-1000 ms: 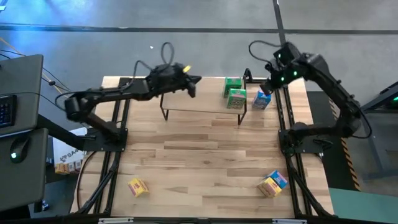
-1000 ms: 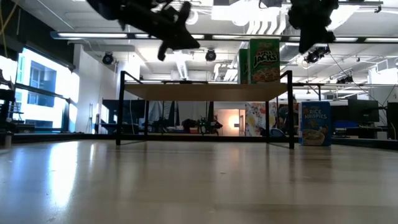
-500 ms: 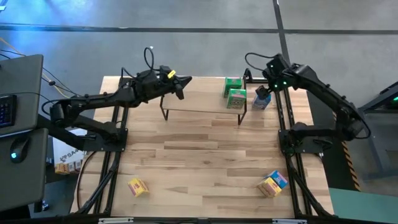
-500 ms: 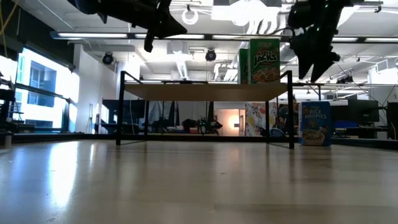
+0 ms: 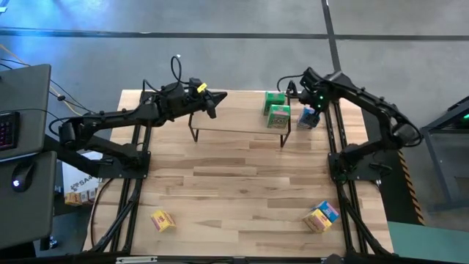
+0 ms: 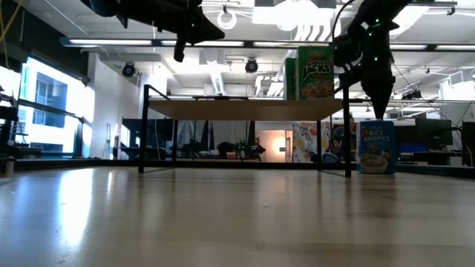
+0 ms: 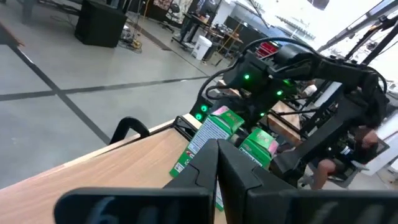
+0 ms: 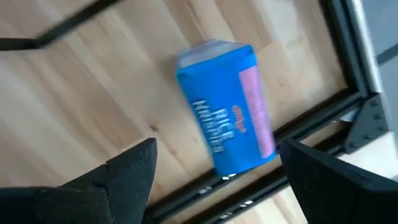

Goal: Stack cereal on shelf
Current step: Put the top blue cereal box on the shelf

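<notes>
Pickup of the blue cereal box (image 5: 308,117) is the step in hand, as far as you can judge. Your right gripper (image 5: 308,103) hangs just above that box, which stands upright on the table (image 5: 234,176) just beside the shelf's right-hand legs. In the right wrist view the fingers (image 8: 127,171) are spread wide, one on each side of the blue box (image 8: 227,130), with bare wood showing between the left one and the cardboard, so nothing is held yet.

Two green cereal boxes (image 5: 276,110) already stand on the shelf (image 5: 234,121) at its right end; in the low view they show as upright boxes (image 6: 315,73) on the plank. Three more wait near the front edge of the table: one yellow box (image 5: 162,220) at the left, and a yellow and blue pair (image 5: 322,215) lying together at the right.

Your left gripper (image 5: 218,96) hovers over the shelf's left end. Its fingers (image 7: 230,171) look pressed together and carry nothing.

Next you would need to bring the right gripper straight down until the fingers straddle the blue box well below its top, then close on its sides. Watch the shelf leg and the black frame rail close by the box; a tilted approach could tip so light a carton.
</notes>
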Available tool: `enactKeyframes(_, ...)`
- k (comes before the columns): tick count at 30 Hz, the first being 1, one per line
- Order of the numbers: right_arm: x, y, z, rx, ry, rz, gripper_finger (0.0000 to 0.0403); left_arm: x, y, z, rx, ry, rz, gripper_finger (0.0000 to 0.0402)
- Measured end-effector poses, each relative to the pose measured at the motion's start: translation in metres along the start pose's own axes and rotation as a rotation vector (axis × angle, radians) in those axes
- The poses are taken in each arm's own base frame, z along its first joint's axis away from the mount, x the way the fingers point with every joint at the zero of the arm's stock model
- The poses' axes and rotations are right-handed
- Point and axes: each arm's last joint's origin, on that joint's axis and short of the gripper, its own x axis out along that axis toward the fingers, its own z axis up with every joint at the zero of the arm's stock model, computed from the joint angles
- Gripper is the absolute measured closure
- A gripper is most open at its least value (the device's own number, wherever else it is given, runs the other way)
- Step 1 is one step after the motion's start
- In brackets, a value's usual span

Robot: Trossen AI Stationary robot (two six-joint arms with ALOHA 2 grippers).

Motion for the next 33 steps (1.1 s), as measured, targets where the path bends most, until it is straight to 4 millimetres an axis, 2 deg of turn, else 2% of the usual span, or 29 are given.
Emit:
enactKeyframes(18, 0.036, 0.0, 0.012, -0.036, 0.092, 0.042, 0.0093, 0.0, 0.0, 0.0, -0.013, 0.006, -0.01, 0.0402)
enactKeyframes(28, 0.047, 0.003, 0.007, 0.003, 0.121, 0.041, 0.0177, 0.0, 0.0, 0.0, -0.012, 0.006, -0.009, 0.0402)
enactKeyframes(33, 0.046, 0.004, 0.005, 0.011, 0.12, 0.04, 0.022, 0.0, 0.0, 0.0, -0.012, 0.006, -0.009, 0.0401)
